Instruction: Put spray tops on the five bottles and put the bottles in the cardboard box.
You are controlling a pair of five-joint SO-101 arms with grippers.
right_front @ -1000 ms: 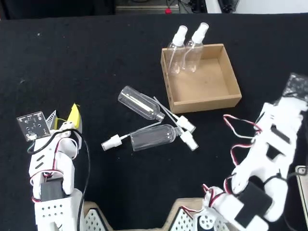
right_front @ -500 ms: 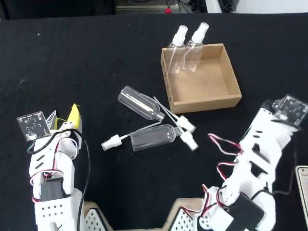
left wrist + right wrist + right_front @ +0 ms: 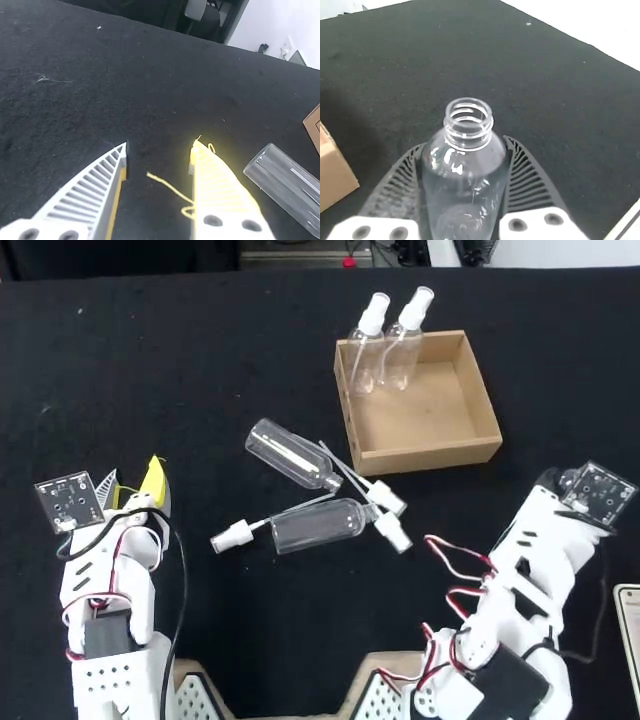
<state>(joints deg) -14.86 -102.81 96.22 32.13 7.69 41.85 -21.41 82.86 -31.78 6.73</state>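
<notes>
The left end effector (image 3: 159, 146) stood open and empty at the left of the worktop (image 3: 200, 370). Loose spray tops (image 3: 392, 531) lay mid-worktop between the arms, seemingly nearer the right arm. The right end effector (image 3: 465, 146) clamped an uncapped bottle (image 3: 468, 122), its open neck pointing away from the wrist.

A black tablecloth (image 3: 150, 370) spreads wide, with a pale flat object (image 3: 629, 608) at its edge.

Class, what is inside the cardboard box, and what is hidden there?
Two clear bottles with spray tops lie in the cardboard box at its far-left corner, tops poking past the far wall. Elsewhere its brown floor shows. What lies under the bottles is covered.
</notes>
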